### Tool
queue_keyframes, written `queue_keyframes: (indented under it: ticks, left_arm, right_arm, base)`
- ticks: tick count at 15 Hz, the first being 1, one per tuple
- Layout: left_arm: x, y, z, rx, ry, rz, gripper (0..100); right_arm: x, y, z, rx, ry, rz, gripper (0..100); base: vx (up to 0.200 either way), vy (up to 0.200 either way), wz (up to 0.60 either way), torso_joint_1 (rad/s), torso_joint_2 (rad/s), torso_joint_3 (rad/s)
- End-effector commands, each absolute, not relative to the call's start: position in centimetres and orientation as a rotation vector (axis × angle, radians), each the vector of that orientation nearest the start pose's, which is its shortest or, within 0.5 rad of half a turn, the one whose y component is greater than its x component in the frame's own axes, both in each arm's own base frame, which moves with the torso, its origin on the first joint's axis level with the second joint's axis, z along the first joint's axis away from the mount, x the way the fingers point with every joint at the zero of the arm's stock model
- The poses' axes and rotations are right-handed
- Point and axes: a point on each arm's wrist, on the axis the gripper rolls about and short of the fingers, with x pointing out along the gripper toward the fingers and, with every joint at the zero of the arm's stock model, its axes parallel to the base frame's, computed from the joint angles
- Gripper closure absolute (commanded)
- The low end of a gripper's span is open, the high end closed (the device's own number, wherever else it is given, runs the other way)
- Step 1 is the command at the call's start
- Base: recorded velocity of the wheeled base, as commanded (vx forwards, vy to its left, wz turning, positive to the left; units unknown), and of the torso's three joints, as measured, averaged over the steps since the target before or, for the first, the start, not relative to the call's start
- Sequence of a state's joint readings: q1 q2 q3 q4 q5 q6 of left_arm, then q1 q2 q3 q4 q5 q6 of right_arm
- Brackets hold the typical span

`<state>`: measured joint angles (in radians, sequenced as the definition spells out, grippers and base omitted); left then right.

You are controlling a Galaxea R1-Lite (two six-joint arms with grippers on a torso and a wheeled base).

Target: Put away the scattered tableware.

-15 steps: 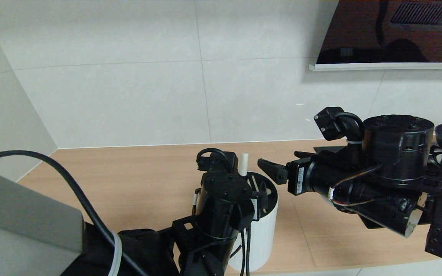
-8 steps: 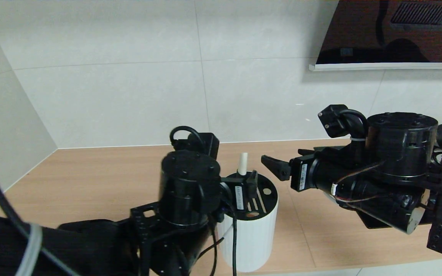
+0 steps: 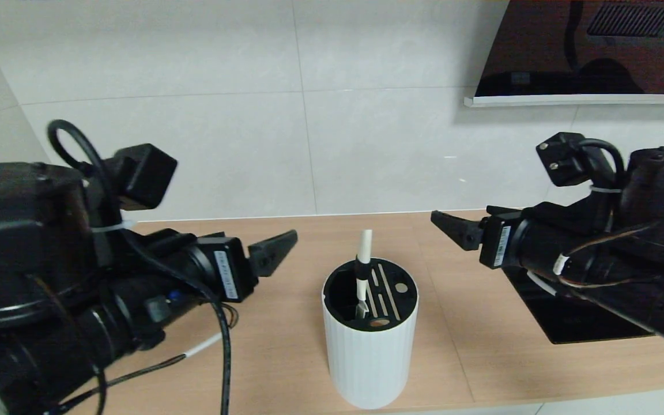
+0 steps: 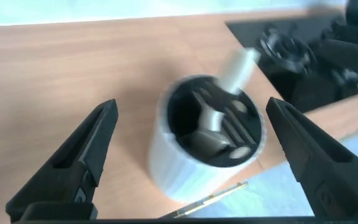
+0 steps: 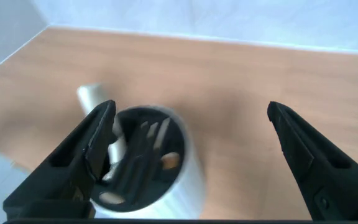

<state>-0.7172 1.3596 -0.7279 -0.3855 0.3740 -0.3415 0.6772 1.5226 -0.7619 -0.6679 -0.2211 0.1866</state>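
White ribbed holder (image 3: 369,351) at lower centre of the head view keeps a white-handled utensil (image 3: 363,253) upright, long axis vertical, between the left gripper (image 3: 273,256) at mid-left and the right gripper (image 3: 453,229) at mid-right, both spread wide, empty, seemingly equally near.

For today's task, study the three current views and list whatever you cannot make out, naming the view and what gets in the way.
1. Head view: the lower end of the white-handled utensil is sunk in the holder, so its type is unknown.
2. Head view: the cooktop is largely covered by the right arm.
3. Left wrist view: the holder's slots are blurred; their contents are unclear.
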Motion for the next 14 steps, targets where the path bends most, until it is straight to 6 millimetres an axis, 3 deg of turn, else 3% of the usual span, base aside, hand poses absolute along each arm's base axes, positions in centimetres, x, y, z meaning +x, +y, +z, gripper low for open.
queue_keyframes:
  ticks: [1, 4, 5, 8, 9, 10, 12, 14]
  left_arm:
    - [15.4, -8.5, 24.7, -0.261, 0.172, -0.131, 0]
    - [11.7, -4.2, 25.1, -0.275, 0.120, 0.015, 0]
    - [8.4, -2.2, 24.7, -0.249, 0.094, 0.059, 0]
    - [1.4, 0.4, 22.9, -0.152, -0.023, 0.046, 0]
    - [0.5, 0.8, 22.5, -0.128, -0.044, 0.064, 0]
    - [-1.3, 1.2, 21.4, -0.083, -0.096, 0.152, 0]
    - [-3.4, 1.6, 20.0, -0.031, -0.169, 0.204, 0]
    - [-4.3, 1.5, 18.3, -0.002, -0.192, 0.267, 0]
  right_arm:
    - [18.0, 12.1, 24.2, 0.179, 0.043, 0.391, 0]
    - [14.8, 7.7, 24.0, 0.199, -0.020, 0.267, 0]
    - [12.2, 5.3, 23.6, 0.214, -0.067, 0.199, 0]
    - [5.3, 1.4, 23.3, 0.190, -0.148, 0.119, 0]
    - [3.9, 0.8, 23.1, 0.178, -0.164, 0.102, 0]
    - [0.9, -0.3, 22.4, 0.110, -0.210, 0.022, 0]
    - [-3.2, -1.0, 21.1, 0.002, -0.311, -0.048, 0]
    - [-6.0, -1.0, 19.5, -0.082, -0.371, -0.067, 0]
  base:
    - [0.000, 0.000, 0.00, 0.000, 0.00, 0.000]
    - [0.000, 0.000, 0.00, 0.000, 0.00, 0.000]
    - [0.000, 0.000, 0.00, 0.000, 0.00, 0.000]
    - [0.000, 0.000, 0.00, 0.000, 0.00, 0.000]
    - [0.000, 0.000, 0.00, 0.000, 0.00, 0.000]
    - [0.000, 0.000, 0.00, 0.000, 0.00, 0.000]
    - [0.000, 0.000, 0.00, 0.000, 0.00, 0.000]
    - [0.000, 0.000, 0.00, 0.000, 0.00, 0.000]
